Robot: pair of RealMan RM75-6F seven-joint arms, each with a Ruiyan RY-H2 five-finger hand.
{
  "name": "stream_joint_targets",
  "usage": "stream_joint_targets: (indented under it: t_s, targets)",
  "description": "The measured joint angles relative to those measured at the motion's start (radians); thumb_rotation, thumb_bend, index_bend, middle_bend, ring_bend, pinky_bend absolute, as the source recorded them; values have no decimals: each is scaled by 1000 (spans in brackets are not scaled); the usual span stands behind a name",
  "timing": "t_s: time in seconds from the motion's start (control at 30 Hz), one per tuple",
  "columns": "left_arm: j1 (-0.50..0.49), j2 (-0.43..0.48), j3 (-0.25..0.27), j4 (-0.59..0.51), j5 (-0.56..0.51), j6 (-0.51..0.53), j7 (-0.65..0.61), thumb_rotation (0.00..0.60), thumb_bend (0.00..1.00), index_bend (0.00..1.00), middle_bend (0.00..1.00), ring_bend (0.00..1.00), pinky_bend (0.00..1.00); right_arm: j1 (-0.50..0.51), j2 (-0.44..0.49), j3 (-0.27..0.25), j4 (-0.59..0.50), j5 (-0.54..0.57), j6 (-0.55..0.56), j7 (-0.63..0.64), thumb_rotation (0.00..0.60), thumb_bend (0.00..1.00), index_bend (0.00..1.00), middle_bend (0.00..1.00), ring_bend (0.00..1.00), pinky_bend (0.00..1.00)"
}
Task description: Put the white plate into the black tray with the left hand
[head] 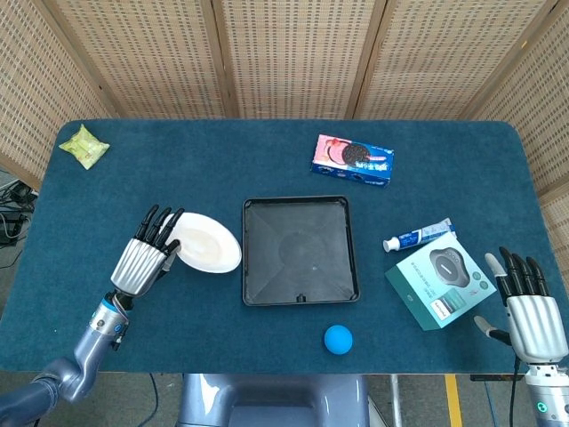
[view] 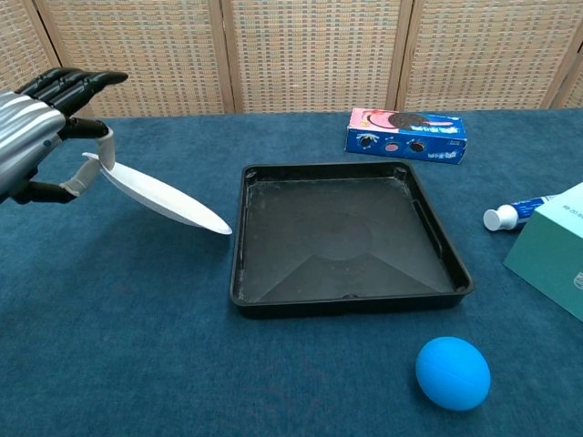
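My left hand [head: 142, 258] [view: 41, 127] pinches the left edge of the white plate [head: 206, 243] [view: 164, 197] and holds it in the air, tilted down toward the right. The plate's low edge hangs just left of the black tray [head: 300, 250] [view: 342, 237], which lies empty at the table's middle. My right hand [head: 527, 307] rests at the front right corner with its fingers spread, holding nothing; the chest view does not show it.
A cookie box [head: 353, 160] [view: 406, 134] lies behind the tray. A toothpaste tube [head: 418, 236] [view: 515, 212] and a teal box [head: 440, 280] [view: 556, 250] sit to its right. In front lies a blue ball [head: 338, 339] [view: 453, 372]. A green packet [head: 84, 146] lies at the back left.
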Motion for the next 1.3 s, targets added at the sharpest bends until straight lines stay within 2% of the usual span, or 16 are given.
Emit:
stream_joint_targets:
  t_s: [0.37,0.57,1.03,1.3]
  targets:
    - [-81,66,-77,-127,3,4,73,600,562,654,0,0,0,2,-1,6,13,20,-11,16,600,169,57,0,0,0]
    - [-134,88,-114,-155,-3,-24,99,600,562,654,0,0,0,6,-5,15,29,45,-27,24,600,169,57,0,0,0]
    - [-260,77,-177,-168,-22,-106,118,600,563,660,0,0,0,8,-10,29,60,92,-50,34,600,169,57,0,0,0]
    - [-316,25,-190,-107,-34,-130,103,600,562,667,0,0,0,3,-12,33,78,113,-54,37,600,169,57,0,0,0]
